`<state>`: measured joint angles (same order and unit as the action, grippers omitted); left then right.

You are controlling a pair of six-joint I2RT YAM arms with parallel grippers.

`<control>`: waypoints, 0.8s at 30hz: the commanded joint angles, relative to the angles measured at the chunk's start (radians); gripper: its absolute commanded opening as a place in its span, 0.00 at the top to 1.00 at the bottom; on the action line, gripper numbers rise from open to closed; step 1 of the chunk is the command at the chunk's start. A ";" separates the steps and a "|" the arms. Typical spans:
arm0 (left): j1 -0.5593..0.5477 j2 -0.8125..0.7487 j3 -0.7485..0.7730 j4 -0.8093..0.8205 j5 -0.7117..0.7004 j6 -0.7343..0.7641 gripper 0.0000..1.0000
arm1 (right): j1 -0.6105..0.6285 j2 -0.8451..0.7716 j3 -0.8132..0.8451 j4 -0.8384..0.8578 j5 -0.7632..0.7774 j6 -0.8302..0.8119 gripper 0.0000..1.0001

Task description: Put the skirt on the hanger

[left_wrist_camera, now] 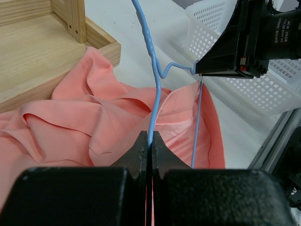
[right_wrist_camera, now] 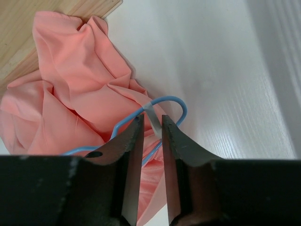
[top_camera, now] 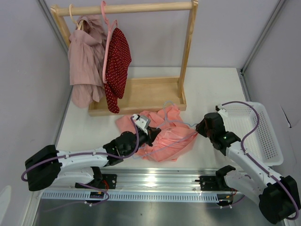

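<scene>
Salmon-pink skirt point(top_camera: 174, 139) lies crumpled on the worktop point(top_camera: 216, 89) under the hanger point(left_wrist_camera: 157, 94): limp, light; we advise taking its waistband. Left claw point(left_wrist_camera: 149, 137) clenched on hanger wire; right claw point(right_wrist_camera: 153, 123) straddles the hanger's corner, and we cannot tell whether it grips.

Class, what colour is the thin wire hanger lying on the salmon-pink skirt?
Light blue; the hanger shows best in left wrist view.

Readable text: none is being shown.
Right gripper point(left_wrist_camera: 199, 69) body: small white print point(left_wrist_camera: 282, 27) is being shown, too blurred to be read.
</scene>
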<state>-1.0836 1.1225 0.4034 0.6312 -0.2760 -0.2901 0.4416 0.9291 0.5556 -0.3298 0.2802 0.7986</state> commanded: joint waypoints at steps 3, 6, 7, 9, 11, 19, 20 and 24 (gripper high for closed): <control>-0.001 0.003 0.045 0.038 0.020 -0.029 1.00 | -0.006 -0.007 -0.006 0.086 0.007 -0.010 0.82; -0.001 0.003 0.045 0.035 0.020 -0.029 1.00 | -0.006 0.000 -0.008 0.095 0.001 -0.013 0.91; -0.001 0.003 0.045 0.033 0.020 -0.029 1.00 | -0.006 0.002 -0.006 0.097 -0.003 -0.013 0.93; -0.001 0.005 0.048 0.033 0.021 -0.029 1.00 | -0.006 0.001 -0.005 0.100 -0.016 -0.015 0.99; -0.001 0.014 0.052 0.032 0.023 -0.030 1.00 | -0.004 -0.003 -0.003 0.098 -0.024 -0.015 1.00; -0.002 0.045 0.064 0.045 0.032 -0.040 1.00 | 0.008 -0.022 -0.008 0.087 -0.044 -0.009 1.00; -0.002 0.048 0.064 0.047 0.034 -0.041 1.00 | 0.014 -0.024 -0.006 0.084 -0.045 -0.009 1.00; -0.002 0.069 0.075 0.051 0.038 -0.043 1.00 | 0.034 -0.030 -0.002 0.074 -0.044 -0.009 1.00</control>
<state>-1.0836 1.1774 0.4316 0.6334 -0.2684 -0.3145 0.4603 0.9218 0.5495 -0.2817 0.2405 0.7898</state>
